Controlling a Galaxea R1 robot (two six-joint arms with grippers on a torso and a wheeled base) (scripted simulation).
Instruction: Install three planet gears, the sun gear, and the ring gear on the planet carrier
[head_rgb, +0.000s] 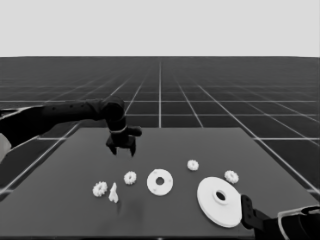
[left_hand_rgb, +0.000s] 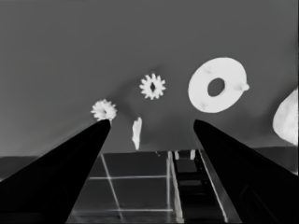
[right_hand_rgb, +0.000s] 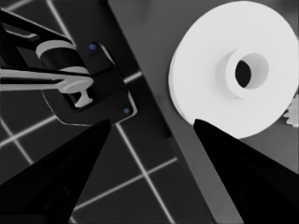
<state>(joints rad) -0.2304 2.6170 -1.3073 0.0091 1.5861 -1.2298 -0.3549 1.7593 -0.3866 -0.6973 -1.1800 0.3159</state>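
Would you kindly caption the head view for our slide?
Left gripper hovers open above four loose gears, smaller round part and larger round part; nothing assembled yet.

Dark table, gridded floor — pale band above

left gripper: above the bench's middle, holding nothing
larger round part: near the bench's front right corner
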